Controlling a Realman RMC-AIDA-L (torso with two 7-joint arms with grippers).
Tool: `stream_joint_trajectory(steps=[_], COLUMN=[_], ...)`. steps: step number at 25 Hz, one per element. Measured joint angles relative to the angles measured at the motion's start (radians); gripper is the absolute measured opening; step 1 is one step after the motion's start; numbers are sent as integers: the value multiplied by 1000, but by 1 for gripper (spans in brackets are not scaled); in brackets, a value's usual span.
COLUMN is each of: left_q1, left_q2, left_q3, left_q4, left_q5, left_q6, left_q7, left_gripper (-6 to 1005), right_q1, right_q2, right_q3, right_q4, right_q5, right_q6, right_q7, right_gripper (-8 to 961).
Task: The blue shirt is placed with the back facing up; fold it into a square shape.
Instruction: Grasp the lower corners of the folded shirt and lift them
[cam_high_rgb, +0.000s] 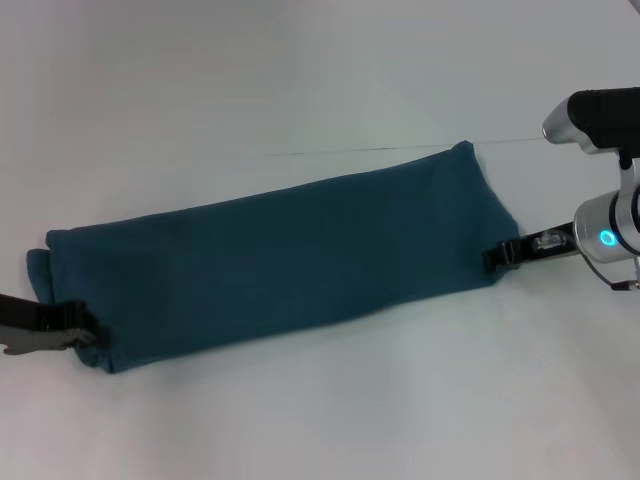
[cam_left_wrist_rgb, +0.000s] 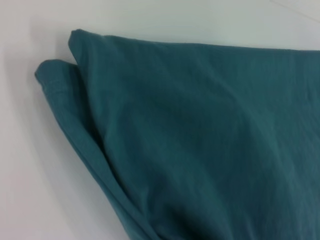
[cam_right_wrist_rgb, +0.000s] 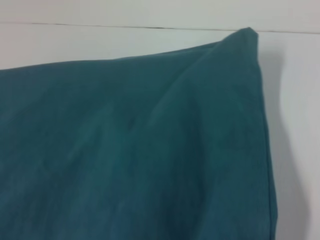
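The blue shirt (cam_high_rgb: 290, 260) lies on the white table as a long, narrow folded strip, plain side up, running from near left to far right. My left gripper (cam_high_rgb: 88, 335) sits at the strip's near-left corner, its fingers closed on the cloth edge. My right gripper (cam_high_rgb: 497, 258) is open and closing on the edge at the right end of the strip. In the left wrist view the shirt (cam_left_wrist_rgb: 200, 140) shows layered folded edges at its end. The right wrist view has the shirt (cam_right_wrist_rgb: 130, 150) filling most of the picture, with one pointed corner toward the table seam.
The white table (cam_high_rgb: 300, 80) spreads around the shirt on all sides. A thin seam line (cam_high_rgb: 380, 148) crosses the table just beyond the shirt's far right corner. The right arm's silver wrist (cam_high_rgb: 605, 235) with a blue light stands at the right edge.
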Motion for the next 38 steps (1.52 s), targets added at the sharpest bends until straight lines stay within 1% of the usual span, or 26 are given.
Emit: stream_joint_trajectory(steps=[1,4,9,12,16,17,22,26,30,32,38], left_q1=[1,5,8,10,14,19,46,72,99,110,112], left_q2=[0,0,0,11,38,45,55,55,50,47,41], left_q3=[0,1,1,2,0,-3,-6,-10,-14,-24,-38], left_q4=[0,2,6,7,18,35,92,116,127,127,127], left_q5=[0,0,5,9,21,37,84,99,98,93,79], left_q6=[0,3,17,42,119,164,306,389,431,433,426], left_q7=[0,1,15,24,27,28,36,54,67,75,89], left_gripper=[70,70,70,71,71,71,70,70,70,70,70], right_q1=[-1,-6,-7,-9,-12,-12,-33,-64,-101,-123,-134], right_q2=[0,-3,-8,-10,-20,-22,-28,-25,-13,-7,-3], right_q3=[1,3,1,-1,-3,-2,-2,-3,-5,0,5], right_q4=[0,-7,-26,-61,-118,-129,-192,-246,-316,-363,-394], right_q5=[9,32,35,33,-4,-12,-27,-30,-47,-49,-48], right_q6=[-2,-12,-42,-107,-267,-311,-550,-672,-759,-784,-794], right_q7=[-9,-30,-41,-63,-99,-110,-172,-193,-197,-196,-210], right_gripper=[751,496,263,232,197,194,183,183,181,179,195])
